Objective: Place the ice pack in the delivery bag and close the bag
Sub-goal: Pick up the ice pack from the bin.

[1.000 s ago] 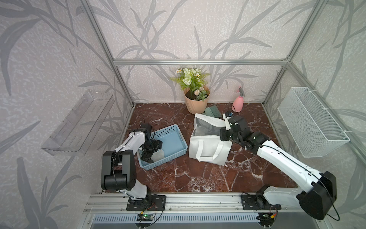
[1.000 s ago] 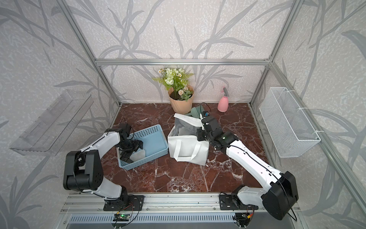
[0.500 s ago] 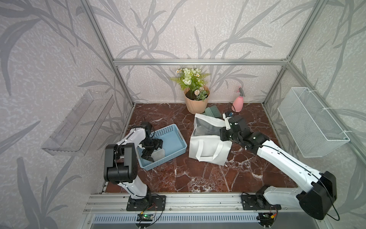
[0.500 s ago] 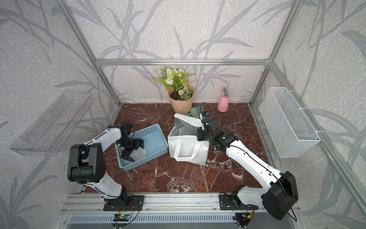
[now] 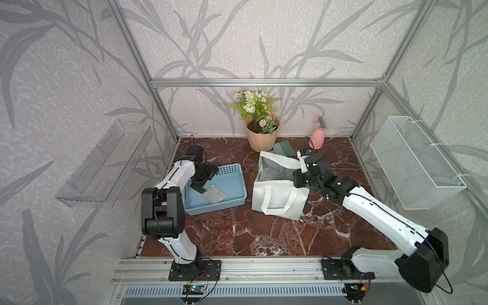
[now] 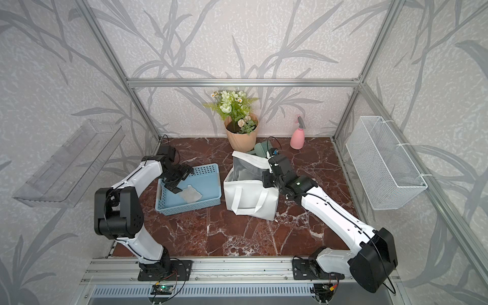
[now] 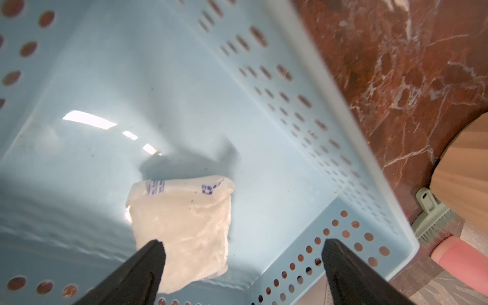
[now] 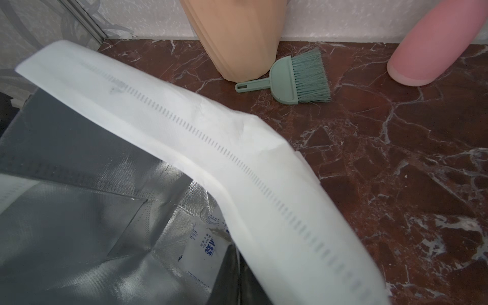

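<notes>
One red marble counter (image 5: 264, 237) across lower frame. At centre, white delivery bag (image 5: 277, 195), mouth agape, rim pinched by closed right hand (image 5: 299, 179). Left of that, blue basket (image 5: 216, 207). Inside, left hand (image 7: 244, 250) spread wide over ice pack (image 7: 184, 224) lying on basket floor.

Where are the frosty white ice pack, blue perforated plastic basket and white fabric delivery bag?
Frosty white ice pack (image 5: 214, 195): a top view, pouch's middle.
Blue perforated plastic basket (image 5: 219, 205): a top view, near wall.
White fabric delivery bag (image 5: 280, 196): a top view, front panel.
</notes>
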Robot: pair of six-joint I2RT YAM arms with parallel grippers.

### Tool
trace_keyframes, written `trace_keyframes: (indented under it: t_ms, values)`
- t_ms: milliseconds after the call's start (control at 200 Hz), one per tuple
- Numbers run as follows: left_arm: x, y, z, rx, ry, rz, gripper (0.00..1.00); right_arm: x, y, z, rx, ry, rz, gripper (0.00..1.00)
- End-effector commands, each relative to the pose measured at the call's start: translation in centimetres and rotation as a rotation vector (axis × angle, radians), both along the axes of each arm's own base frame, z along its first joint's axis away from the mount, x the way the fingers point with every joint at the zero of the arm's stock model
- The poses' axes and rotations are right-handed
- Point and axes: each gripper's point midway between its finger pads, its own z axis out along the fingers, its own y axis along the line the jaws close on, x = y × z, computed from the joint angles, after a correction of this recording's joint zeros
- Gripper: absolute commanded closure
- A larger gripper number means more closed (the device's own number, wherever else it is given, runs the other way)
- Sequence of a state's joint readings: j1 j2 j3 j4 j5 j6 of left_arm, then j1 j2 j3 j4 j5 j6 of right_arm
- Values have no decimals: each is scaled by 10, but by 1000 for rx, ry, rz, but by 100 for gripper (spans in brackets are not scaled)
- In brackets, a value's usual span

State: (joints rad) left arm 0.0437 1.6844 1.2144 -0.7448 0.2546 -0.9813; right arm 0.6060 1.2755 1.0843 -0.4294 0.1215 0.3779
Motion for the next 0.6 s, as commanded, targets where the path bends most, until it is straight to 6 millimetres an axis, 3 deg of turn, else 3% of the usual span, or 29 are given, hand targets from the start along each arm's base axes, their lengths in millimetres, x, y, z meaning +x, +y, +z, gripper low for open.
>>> trace_keyframes:
  t_ms: [0, 130, 405, 595]
  values:
    - [-24, 5, -13, 59, 71, -3, 4, -4, -2, -18, -34, 77, 2, 93]
    - [-37, 1, -28, 44, 94, 9, 3, -4, -2, -19, -35, 77, 2, 93]
    - [-31, -7, -66, 48, 121, -39, 5, -5, -2, -19, -29, 79, 1, 93]
    - [-32, -8, -79, 86, 127, -66, 9, -8, -7, -18, -37, 75, -11, 93]
